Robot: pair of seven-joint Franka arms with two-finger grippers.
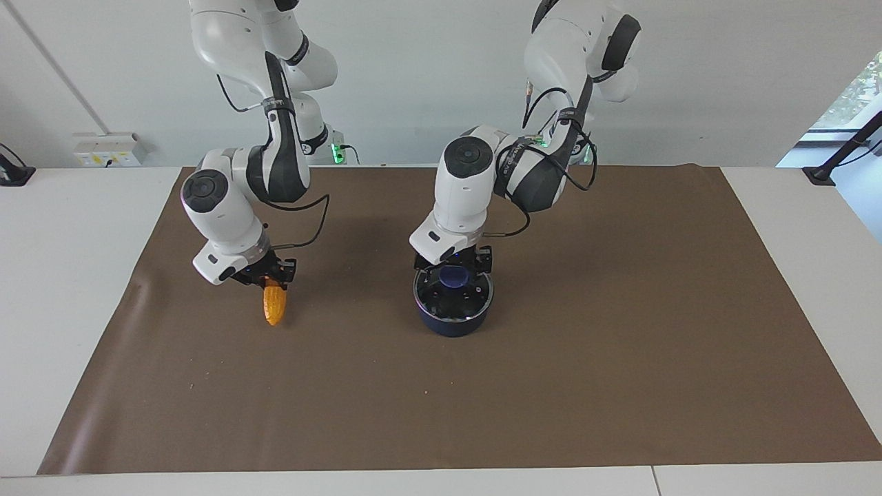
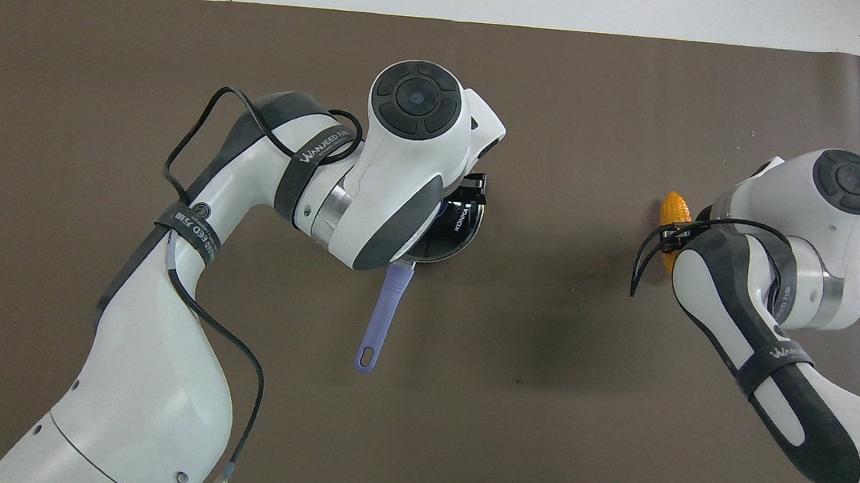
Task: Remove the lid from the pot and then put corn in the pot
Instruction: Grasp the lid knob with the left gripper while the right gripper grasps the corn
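Note:
The navy pot (image 1: 453, 321) stands mid-table with the glass lid (image 1: 441, 300) on it; its blue handle (image 2: 384, 311) points toward the robots. My left gripper (image 1: 453, 270) is down at the lid, open, with a finger on either side of the blue knob (image 1: 455, 277). The yellow-orange corn (image 1: 274, 305) is toward the right arm's end of the table. My right gripper (image 1: 273, 281) is shut on the middle of the corn. In the overhead view the left wrist hides most of the lid (image 2: 460, 232), and only the ends of the corn (image 2: 675, 208) show.
A brown mat (image 1: 620, 344) covers the table. White tabletop (image 1: 62, 310) shows around it. A wall socket box (image 1: 110, 149) sits at the back by the right arm's end.

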